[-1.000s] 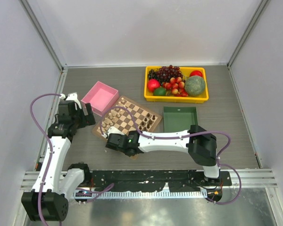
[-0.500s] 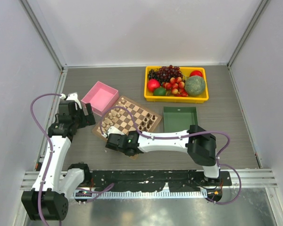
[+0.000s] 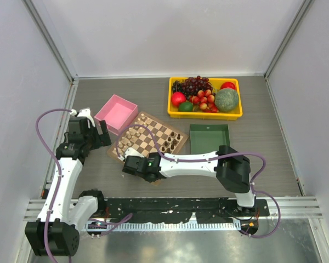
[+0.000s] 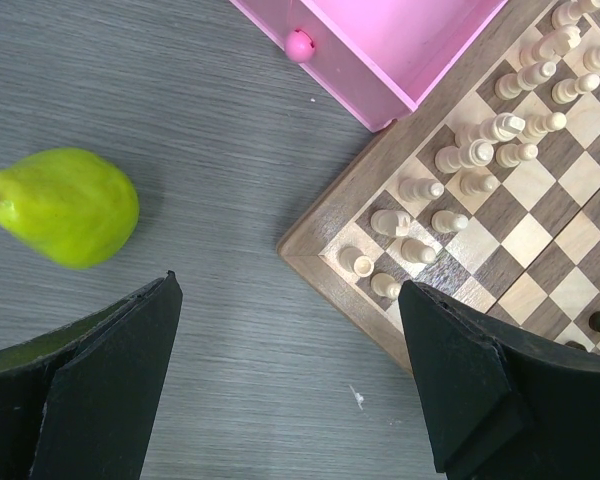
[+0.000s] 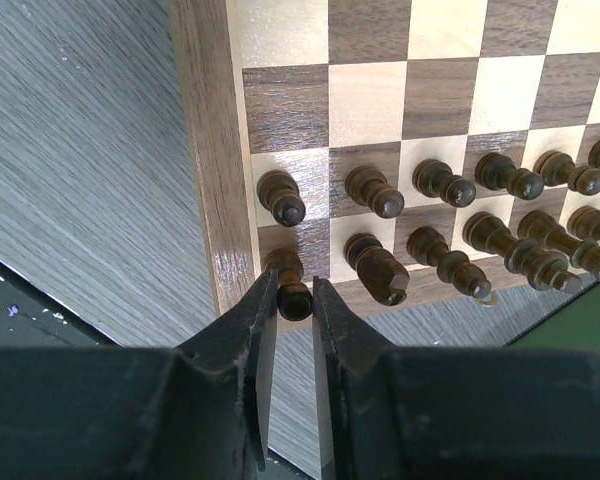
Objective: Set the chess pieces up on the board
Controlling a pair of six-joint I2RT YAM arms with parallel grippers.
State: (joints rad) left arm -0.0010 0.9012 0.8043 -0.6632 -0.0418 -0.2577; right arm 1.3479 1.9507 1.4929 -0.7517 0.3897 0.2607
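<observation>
Chess pieces (image 5: 445, 260): the dark ones stand in two rows along one edge of the board (image 5: 360, 100), all upright. The corner piece (image 5: 292, 290) sits on the last square by the tan border.

Right end effector (image 5: 295, 283): clenched on that corner piece, one finger on each side of its head, both touching, with its base on the square. The right arm is folded low over the desk (image 3: 263, 148), with the forearm running leftward from the elbow nearly parallel to the near edge. The wrist is at the near corner of the board and covers that corner in the top view.

Left end effector (image 4: 290, 292): released, fingers spread wide with nothing between them. It hovers above bare desk just off the board's left corner. The left arm rises from its base along the left wall, with the wrist turned toward the board.

A green pear (image 4: 65, 205) lies on the desk to one side of the left end effector, apart from the board. The pink box (image 4: 400, 40) touches or nearly touches the board's far-left edge. The cream pieces (image 4: 460, 155) are clustered on the board's left side.
</observation>
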